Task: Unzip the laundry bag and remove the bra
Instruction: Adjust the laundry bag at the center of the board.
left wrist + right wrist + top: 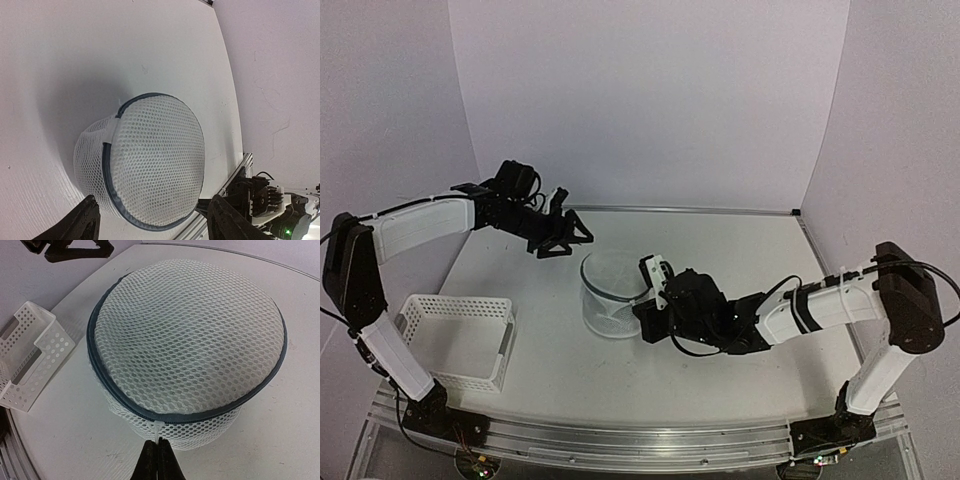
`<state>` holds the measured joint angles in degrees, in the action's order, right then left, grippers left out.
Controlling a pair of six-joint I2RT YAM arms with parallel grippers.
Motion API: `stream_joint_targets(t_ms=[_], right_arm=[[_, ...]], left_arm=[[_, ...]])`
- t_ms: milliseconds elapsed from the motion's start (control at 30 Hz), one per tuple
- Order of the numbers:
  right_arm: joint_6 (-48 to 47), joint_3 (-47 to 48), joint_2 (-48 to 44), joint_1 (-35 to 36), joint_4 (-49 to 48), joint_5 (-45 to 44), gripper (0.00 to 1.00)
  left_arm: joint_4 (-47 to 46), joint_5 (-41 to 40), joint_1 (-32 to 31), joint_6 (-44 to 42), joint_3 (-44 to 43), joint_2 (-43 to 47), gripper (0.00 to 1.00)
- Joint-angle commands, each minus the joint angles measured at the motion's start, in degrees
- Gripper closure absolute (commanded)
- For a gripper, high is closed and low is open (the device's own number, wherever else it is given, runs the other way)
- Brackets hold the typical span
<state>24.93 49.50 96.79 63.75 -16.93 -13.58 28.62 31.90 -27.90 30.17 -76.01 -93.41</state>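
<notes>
The laundry bag (pixel 610 288), a round white mesh drum with a dark rim, stands upright mid-table. My right gripper (pixel 159 452) is shut on the white zipper pull (pixel 159 428) at the bag's (pixel 185 340) near side, just under the dark zipper line. In the top view the right gripper (pixel 646 298) sits against the bag's right edge. My left gripper (pixel 563 236) hovers behind and to the left of the bag, open and holding nothing. In the left wrist view, its fingers (pixel 82 220) frame the bag (pixel 155 165) from a distance. The bra is hidden.
A white plastic lattice basket (pixel 455 340) sits at the front left, also seen at the left edge of the right wrist view as the basket (pixel 30 355). Pale walls close the table at the back and sides. A metal rail (pixel 620 440) runs along the near edge.
</notes>
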Motion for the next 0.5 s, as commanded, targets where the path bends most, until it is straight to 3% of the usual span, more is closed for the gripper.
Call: stream_joint_targets(t_ms=[0,467], right_arm=[[0.5,3.2,0.7,0.4,-2.4,1.0,1.0],[-0.4,7.5,5.0,1.7,-6.0,5.9,1.0]], left_arm=[[0.9,3.6,0.2,2.2,4.2,5.4,0.25],[-12.0,9.3,-4.1,14.1,19.5,11.7,0.23]])
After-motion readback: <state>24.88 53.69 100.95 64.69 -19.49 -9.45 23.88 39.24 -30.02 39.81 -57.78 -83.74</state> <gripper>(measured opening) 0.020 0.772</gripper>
